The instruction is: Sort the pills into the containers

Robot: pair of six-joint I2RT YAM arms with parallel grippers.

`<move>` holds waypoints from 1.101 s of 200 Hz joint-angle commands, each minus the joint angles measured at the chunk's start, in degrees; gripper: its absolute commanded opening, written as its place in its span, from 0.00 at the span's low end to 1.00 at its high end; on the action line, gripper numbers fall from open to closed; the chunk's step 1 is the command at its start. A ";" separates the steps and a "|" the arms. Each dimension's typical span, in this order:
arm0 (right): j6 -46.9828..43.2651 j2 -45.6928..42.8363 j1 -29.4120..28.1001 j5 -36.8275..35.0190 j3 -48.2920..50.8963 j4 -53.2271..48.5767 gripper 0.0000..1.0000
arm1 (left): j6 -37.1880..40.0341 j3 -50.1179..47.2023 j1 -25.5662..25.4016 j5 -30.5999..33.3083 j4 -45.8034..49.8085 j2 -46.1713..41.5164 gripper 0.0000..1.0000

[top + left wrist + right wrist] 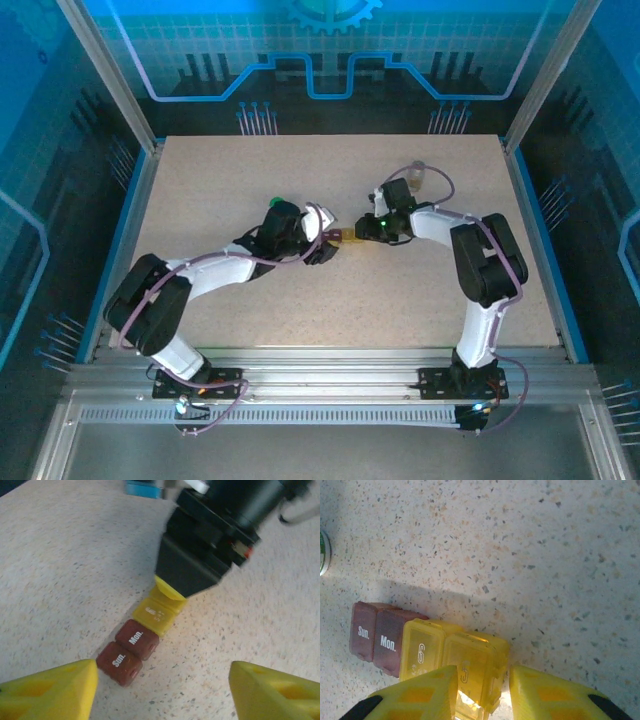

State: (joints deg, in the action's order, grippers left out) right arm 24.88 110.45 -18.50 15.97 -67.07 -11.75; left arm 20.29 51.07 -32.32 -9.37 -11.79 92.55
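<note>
The speckled counter (200, 180) carries a short row of four boxes (340, 237) near its middle, each box touching the next. The left fingers (50, 692) are held wide apart just short of the row's dark red end, with nothing between them. The right fingers (420, 695) are set close on either side of the row's yellow end; whether they are clamped on it cannot be told. Along the row, two dark red boxes (390, 640), marked Sun. and Mon., are followed by two yellow boxes (422, 650). A green cap (277, 203) is seen left of the row in the top view.
</note>
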 commanded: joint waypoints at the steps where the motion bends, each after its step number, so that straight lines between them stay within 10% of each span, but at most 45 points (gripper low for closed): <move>1: -5.73 3.79 1.19 2.99 -3.23 -7.62 0.32 | 13.23 8.92 1.77 -6.44 12.60 3.82 0.74; 74: -8.34 5.02 1.23 4.47 -4.65 -8.02 0.32 | 18.88 26.41 2.06 -1.04 32.21 19.47 0.77; 220: -10.09 7.78 0.70 6.27 -5.97 -8.63 0.32 | 22.33 34.99 0.59 3.61 36.53 27.91 0.60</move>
State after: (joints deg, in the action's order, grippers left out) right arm 16.34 115.24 -17.54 23.00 -73.10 -16.01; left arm 40.69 84.40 -31.68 -6.66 22.46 118.69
